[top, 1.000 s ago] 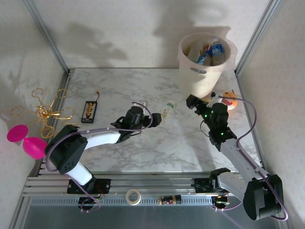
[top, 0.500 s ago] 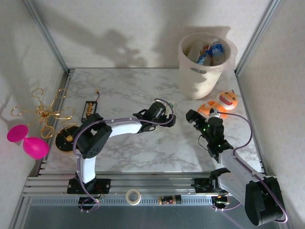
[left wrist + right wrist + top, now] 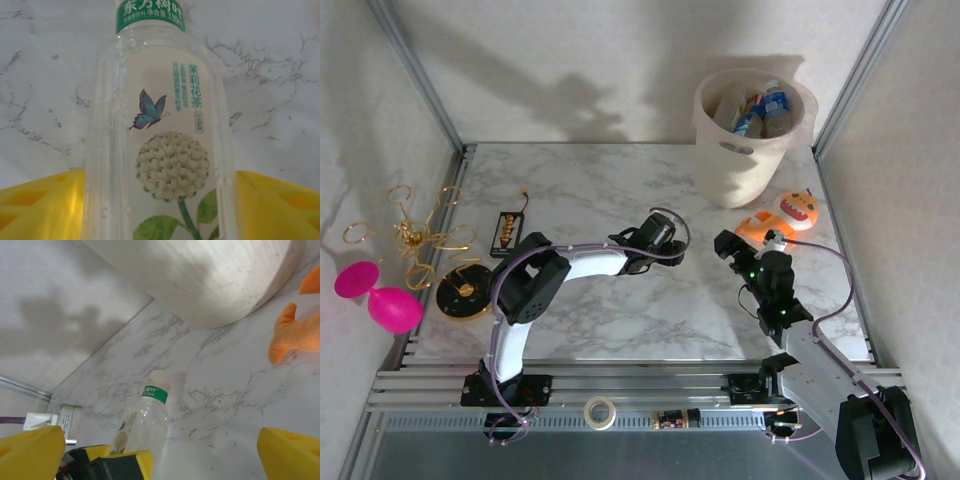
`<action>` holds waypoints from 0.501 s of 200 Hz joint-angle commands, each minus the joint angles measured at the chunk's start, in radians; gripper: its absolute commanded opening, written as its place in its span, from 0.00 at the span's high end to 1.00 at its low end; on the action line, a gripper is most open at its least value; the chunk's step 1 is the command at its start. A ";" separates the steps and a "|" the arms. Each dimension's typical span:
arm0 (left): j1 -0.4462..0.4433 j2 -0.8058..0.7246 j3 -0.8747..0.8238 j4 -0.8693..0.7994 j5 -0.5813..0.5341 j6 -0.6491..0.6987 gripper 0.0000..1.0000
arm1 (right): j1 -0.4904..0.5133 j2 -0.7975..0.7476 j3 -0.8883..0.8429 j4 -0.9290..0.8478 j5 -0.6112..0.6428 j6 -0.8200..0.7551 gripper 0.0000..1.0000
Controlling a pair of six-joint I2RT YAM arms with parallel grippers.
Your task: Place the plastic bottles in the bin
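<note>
The left claw (image 3: 160, 175) is closing around a clear jasmine-tea bottle (image 3: 165, 125), its yellow fingers (image 3: 45, 205) on both sides but not yet gripping (butterfly and white blossom on the label). The bottle lies on the marble counter (image 3: 620, 190), well apart from the bin (image 3: 740, 170), to its near left. The right claw (image 3: 159, 442) stands wide open and empty, nearer the bin and just beside an orange toy (image 3: 785, 212). More bottles (image 3: 775, 102) lie inside the bin.

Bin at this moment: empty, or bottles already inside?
Not empty. The top view shows several bottles, some blue-labelled, inside the bin, their tops near its rim.
</note>
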 commanded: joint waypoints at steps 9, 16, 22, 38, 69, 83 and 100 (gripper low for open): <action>-0.004 0.009 0.010 -0.022 -0.009 0.015 0.35 | 0.008 0.006 -0.015 0.037 0.027 0.030 0.01; -0.005 0.006 0.004 -0.021 -0.014 0.016 0.37 | 0.008 0.004 -0.015 0.042 0.025 0.030 0.01; -0.005 0.002 -0.002 -0.018 -0.018 0.018 0.38 | 0.008 0.004 -0.017 0.045 0.022 0.032 0.01; -0.005 -0.010 -0.021 -0.004 -0.028 0.021 0.43 | 0.007 0.001 -0.015 0.053 0.013 0.035 0.01; -0.005 -0.070 -0.081 0.056 -0.044 0.018 0.47 | 0.008 0.008 -0.015 0.093 -0.034 0.045 0.01; -0.005 -0.113 -0.121 0.102 -0.048 0.016 0.47 | 0.008 0.021 -0.013 0.120 -0.063 0.057 0.01; -0.005 -0.174 -0.178 0.167 -0.041 0.016 0.48 | 0.008 0.041 -0.011 0.159 -0.104 0.073 0.01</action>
